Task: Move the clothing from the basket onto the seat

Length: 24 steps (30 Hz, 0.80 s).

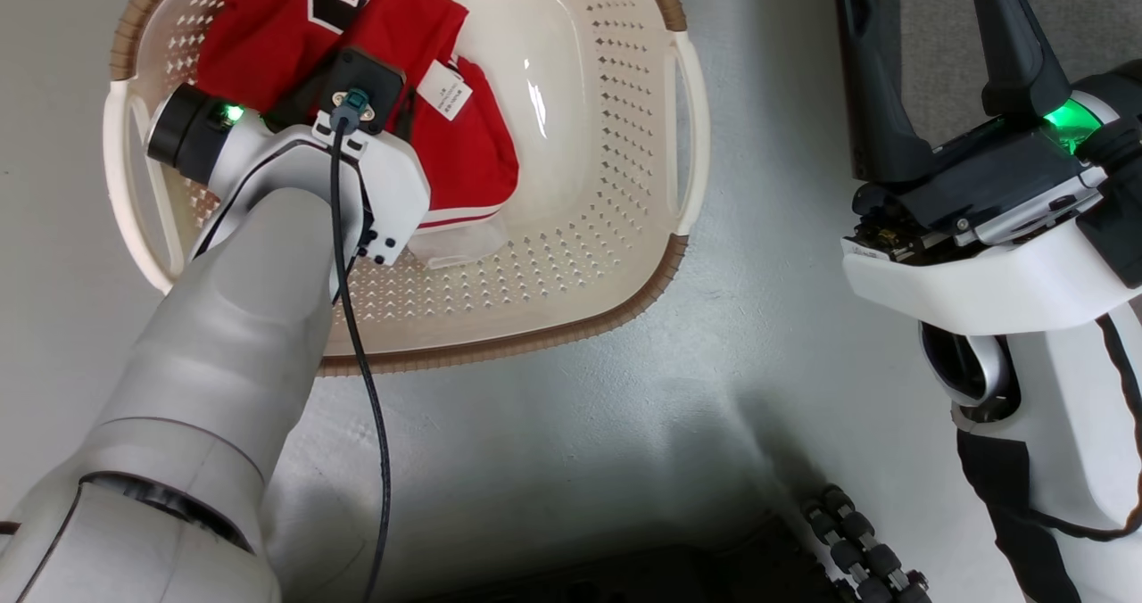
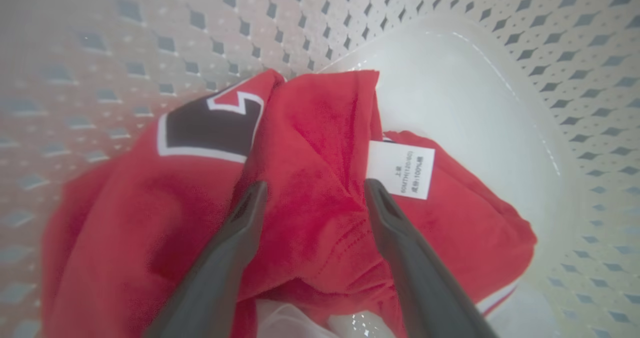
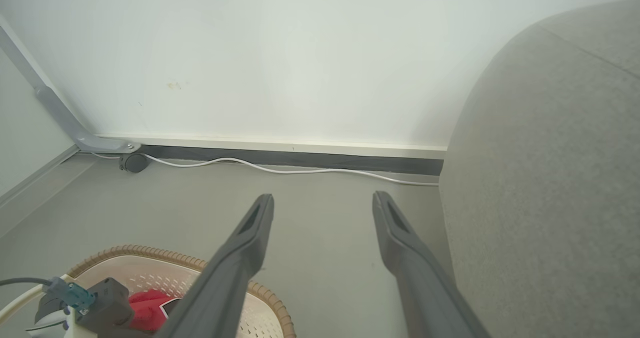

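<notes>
The red clothing lies bunched in the left half of the cream basket, showing a white tag and black-and-white lettering. My left gripper reaches down into the basket, open, its two dark fingers just over the red clothing. In the head view its wrist covers the fingers. My right gripper hangs open and empty above the floor, beside the grey seat. The basket and a bit of the clothing show at the lower left of the right wrist view.
The basket stands on a pale grey floor. A white wall with a dark baseboard and a white cable runs behind. A grey metal leg with a caster stands at the far left. My dark base shows at the bottom.
</notes>
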{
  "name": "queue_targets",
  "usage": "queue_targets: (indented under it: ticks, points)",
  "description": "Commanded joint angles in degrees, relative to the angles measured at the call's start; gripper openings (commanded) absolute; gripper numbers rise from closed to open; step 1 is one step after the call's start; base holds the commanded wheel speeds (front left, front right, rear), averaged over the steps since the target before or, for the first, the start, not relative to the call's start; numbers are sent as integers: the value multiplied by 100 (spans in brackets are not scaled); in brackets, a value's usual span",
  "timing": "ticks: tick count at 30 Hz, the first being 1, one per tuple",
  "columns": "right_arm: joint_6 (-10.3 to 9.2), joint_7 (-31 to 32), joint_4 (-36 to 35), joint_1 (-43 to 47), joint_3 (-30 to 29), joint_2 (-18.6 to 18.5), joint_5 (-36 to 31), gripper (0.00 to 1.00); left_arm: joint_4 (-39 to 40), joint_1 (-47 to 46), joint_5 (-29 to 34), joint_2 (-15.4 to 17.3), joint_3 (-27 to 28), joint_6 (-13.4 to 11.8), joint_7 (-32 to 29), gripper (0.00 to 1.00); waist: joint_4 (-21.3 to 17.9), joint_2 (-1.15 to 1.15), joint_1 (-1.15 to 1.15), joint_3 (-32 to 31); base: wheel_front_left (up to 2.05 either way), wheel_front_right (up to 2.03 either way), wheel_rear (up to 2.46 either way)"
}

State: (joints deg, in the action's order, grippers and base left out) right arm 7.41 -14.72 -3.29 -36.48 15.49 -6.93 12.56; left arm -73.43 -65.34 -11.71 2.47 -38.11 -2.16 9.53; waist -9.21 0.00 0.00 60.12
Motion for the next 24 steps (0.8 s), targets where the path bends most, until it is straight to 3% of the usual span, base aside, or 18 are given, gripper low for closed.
queue_targets:
  ticks: [1,10,11,12,13,17,24]
  points:
    - [8,-28,-186,221,105,75,7,100,9,31,75,125,32,-58,-8,100,-15,0,0,0,0,0,0]
    - [8,-28,-239,291,92,140,5,100,-42,5,305,254,-297,-224,-513,99,-115,0,0,-5,0,0,0]
    - [8,-28,-236,291,88,147,9,100,-44,3,285,259,-292,-219,-542,82,-119,0,0,-7,0,0,0]
    - [8,-28,-232,287,84,152,11,100,-45,6,256,261,-278,-213,-562,9,-123,0,0,-10,0,0,0]
    - [8,-28,-226,280,78,156,17,100,-46,15,232,261,-272,-198,-586,0,-126,0,0,-17,0,0,0]
    - [8,-28,-213,173,35,155,29,100,-49,37,90,275,-194,-117,-490,0,-152,0,0,-45,0,0,0]
    - [8,-28,-56,71,-60,70,55,100,-50,300,-186,211,-51,19,206,0,-2,0,0,-489,0,0,0]
